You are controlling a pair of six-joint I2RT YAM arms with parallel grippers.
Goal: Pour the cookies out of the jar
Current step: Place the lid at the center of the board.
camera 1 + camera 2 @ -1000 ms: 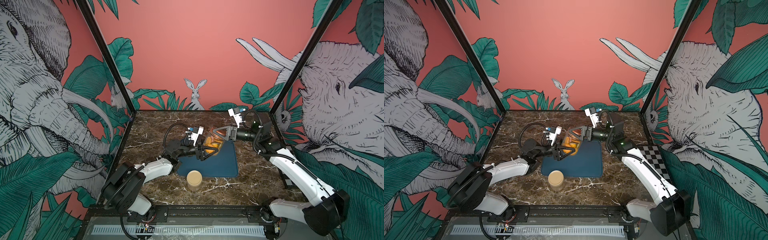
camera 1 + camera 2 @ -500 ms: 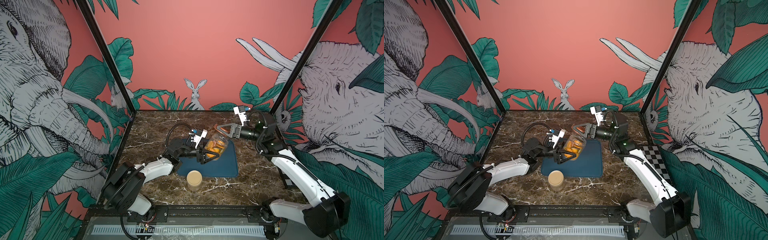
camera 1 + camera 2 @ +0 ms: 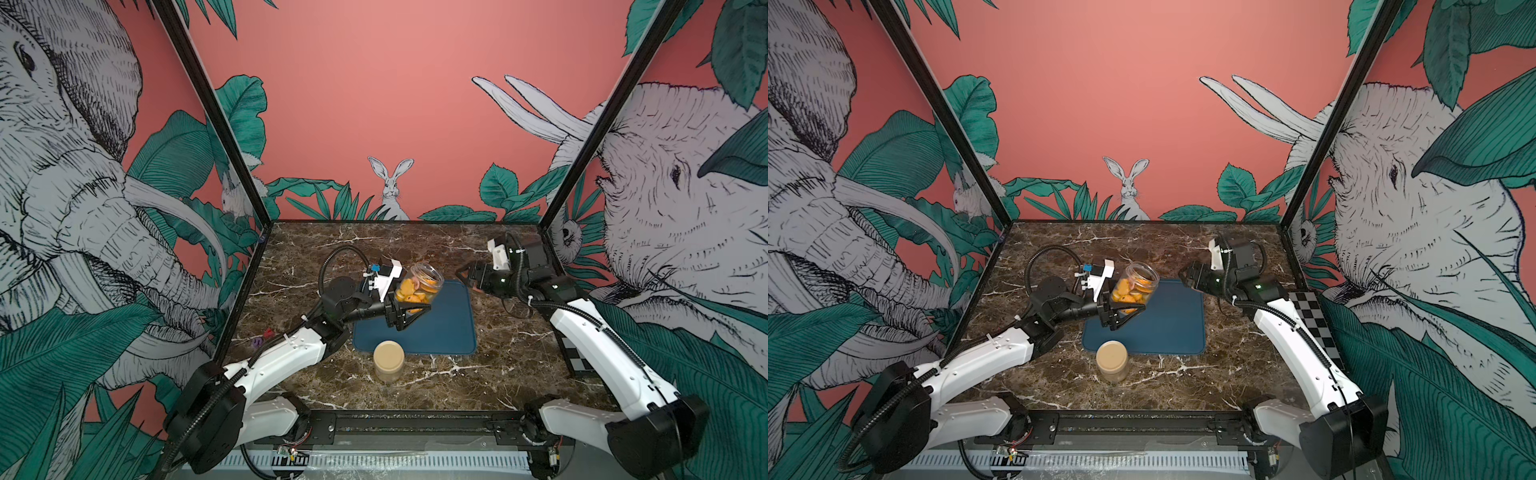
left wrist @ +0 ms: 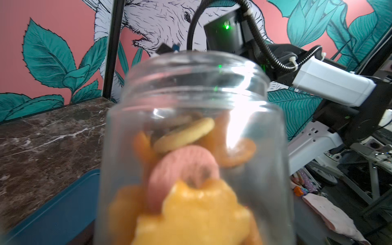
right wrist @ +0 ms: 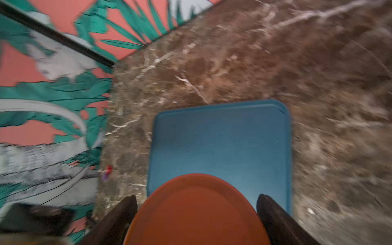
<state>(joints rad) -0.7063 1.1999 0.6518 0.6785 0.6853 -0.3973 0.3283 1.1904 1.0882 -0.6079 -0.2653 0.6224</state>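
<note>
Cookies (image 3: 409, 291) fill tilted jar (image 3: 429, 273) gripped by left hand (image 3: 409, 311); right hand (image 3: 465, 277) clamps orange lid (image 5: 197, 214).

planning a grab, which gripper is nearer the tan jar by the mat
Left: left gripper, holding the cookie jar, is just behind the tan jar; right gripper, holding an orange lid, is by the mat's far corner.

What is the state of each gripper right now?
The left gripper is closed, holding the jar.
The right gripper is closed, holding the lid.
</note>
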